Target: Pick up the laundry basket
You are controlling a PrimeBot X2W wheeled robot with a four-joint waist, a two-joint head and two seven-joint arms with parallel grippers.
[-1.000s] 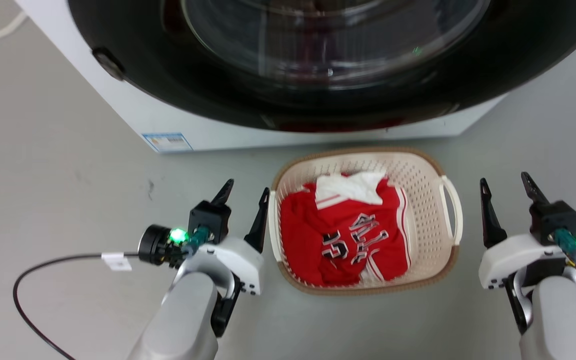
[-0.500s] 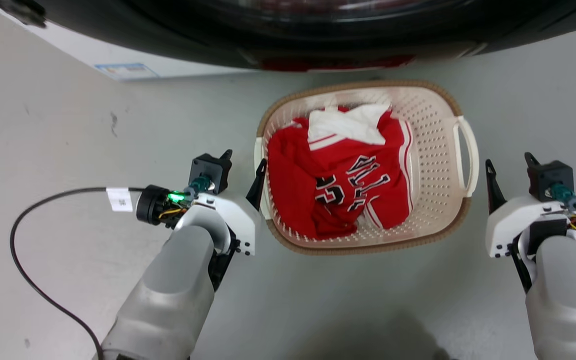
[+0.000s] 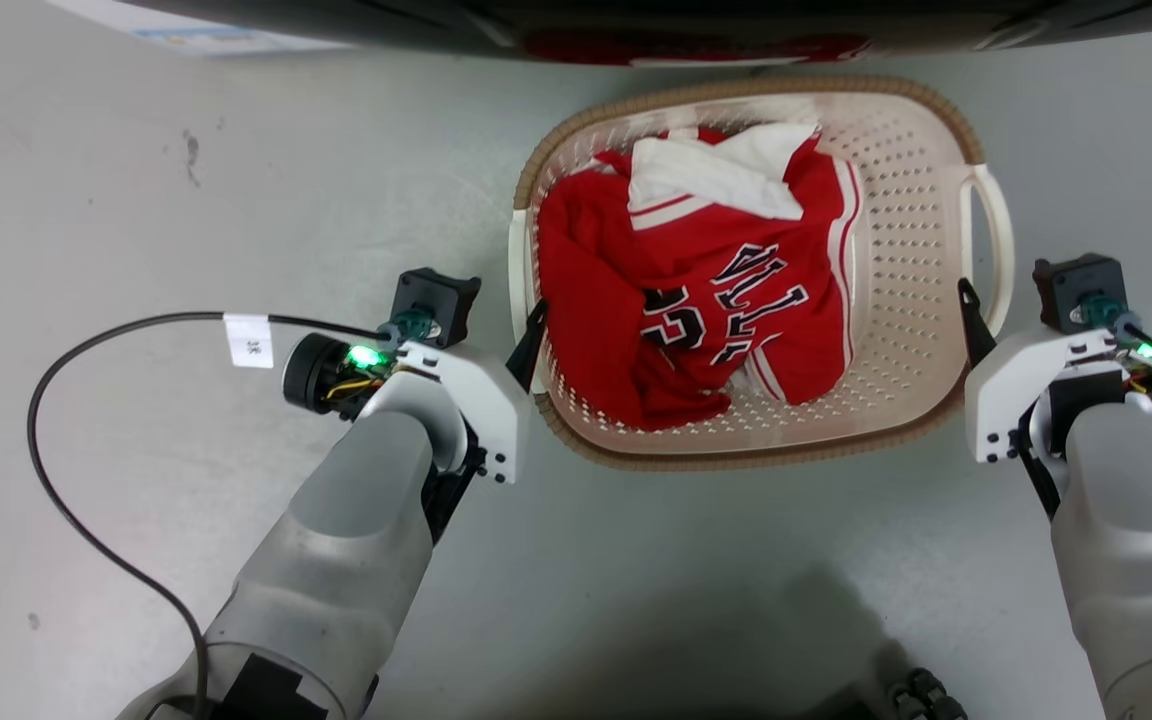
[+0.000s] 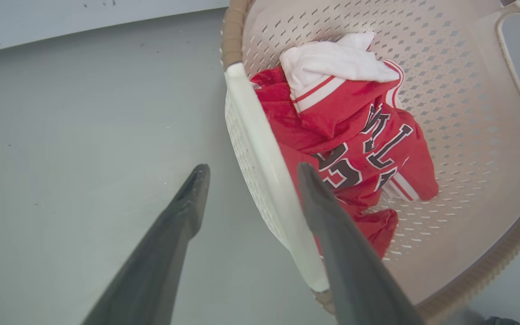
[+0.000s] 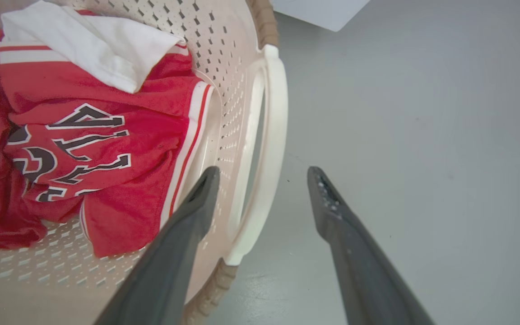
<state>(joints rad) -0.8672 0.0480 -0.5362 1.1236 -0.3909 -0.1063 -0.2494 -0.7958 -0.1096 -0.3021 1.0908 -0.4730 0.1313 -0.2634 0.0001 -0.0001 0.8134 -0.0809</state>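
Two open hands flank the laundry basket (image 3: 736, 458), which sits on the floor (image 3: 136, 200) between them. Its long axis runs from one hand to the other, so each loop handle faces its own hand. In the head view the left hand (image 3: 491, 312) is close against the basket's left end with its inner finger over the rim. The right hand (image 3: 1021, 300) stands just as close at the right end, so neither arm is nearer, and both forearms reach forward and down. In the left wrist view the left hand (image 4: 253, 168) has its fingers spread to either side of the left handle (image 4: 260, 149), one outside over the floor and one inside above the red jersey (image 4: 359, 135). In the right wrist view the right hand (image 5: 263, 171) straddles the right handle (image 5: 274, 113) the same way, inner finger inside the basket, outer finger over bare floor. Whether any finger touches plastic I cannot tell. Nothing is gripped yet; I judge the next step is closing both hands on the handles.
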